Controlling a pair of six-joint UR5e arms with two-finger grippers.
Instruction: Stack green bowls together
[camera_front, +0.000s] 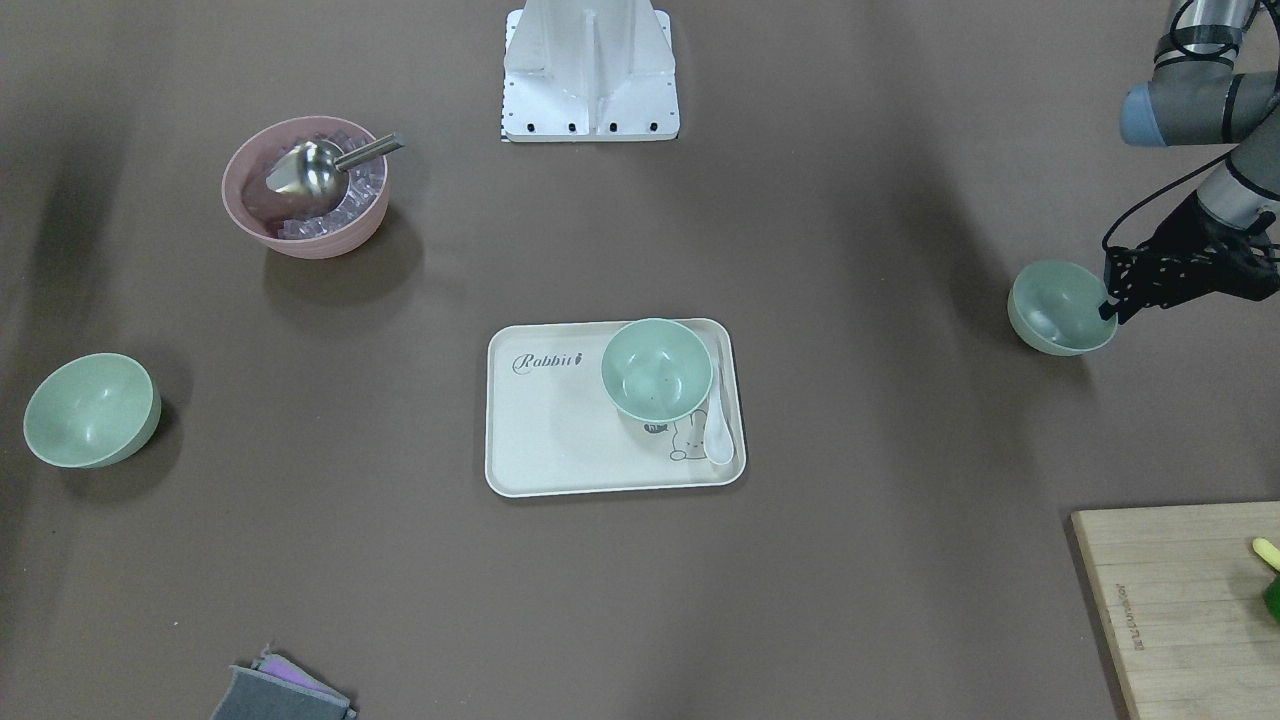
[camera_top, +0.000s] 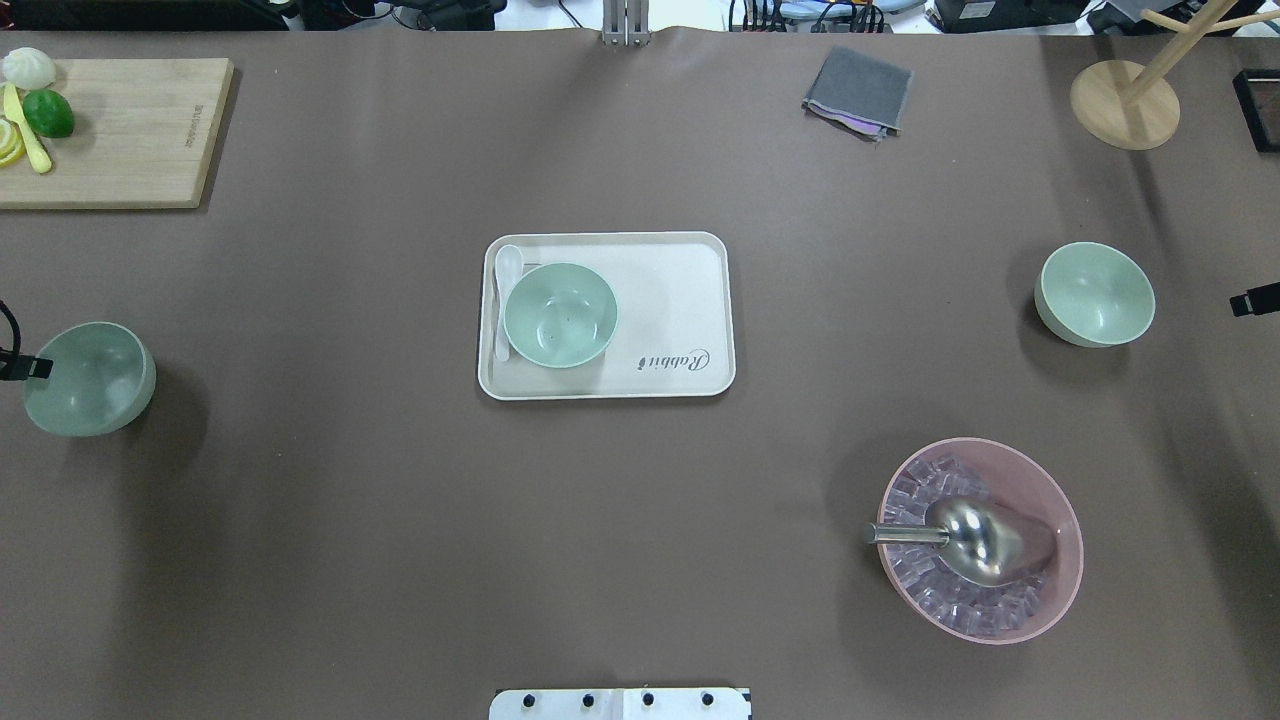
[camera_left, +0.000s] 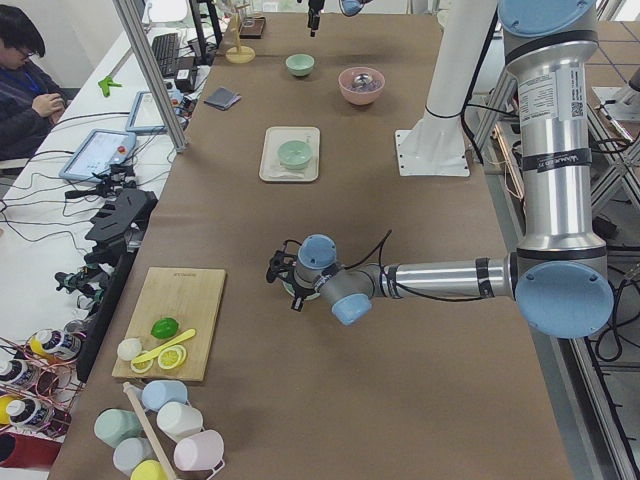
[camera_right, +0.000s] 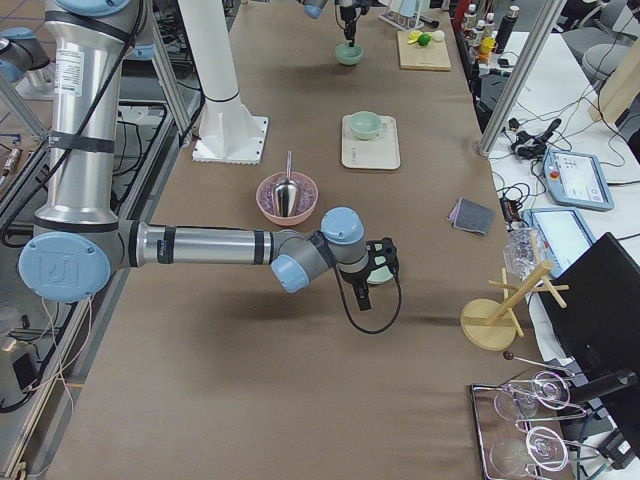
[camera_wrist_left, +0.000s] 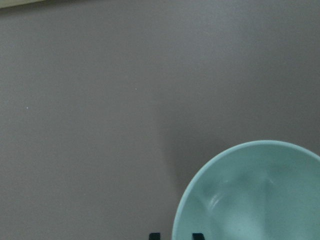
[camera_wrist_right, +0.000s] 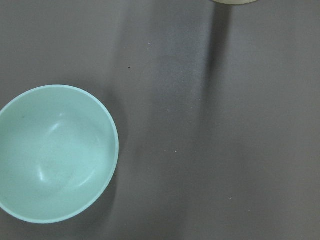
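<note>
Three pale green bowls are apart on the table. One bowl (camera_top: 560, 315) stands on the cream tray (camera_top: 670, 300) at the centre. A second bowl (camera_top: 88, 378) is at my left side. My left gripper (camera_front: 1108, 300) has its fingertips (camera_wrist_left: 154, 236) on either side of this bowl's rim (camera_wrist_left: 250, 195) and is closing on it. The third bowl (camera_top: 1095, 294) is at my right side. My right gripper (camera_top: 1255, 300) hovers beside it with no fingertips in the right wrist view, where the bowl (camera_wrist_right: 55, 152) lies at lower left; the gripper looks open and empty.
A pink bowl (camera_top: 980, 540) of ice cubes with a metal scoop (camera_top: 965, 535) stands near my right side. A white spoon (camera_top: 505, 300) lies on the tray. A wooden board (camera_top: 110, 130) with fruit, a grey cloth (camera_top: 858, 90) and a wooden stand (camera_top: 1125, 105) are at the far edge.
</note>
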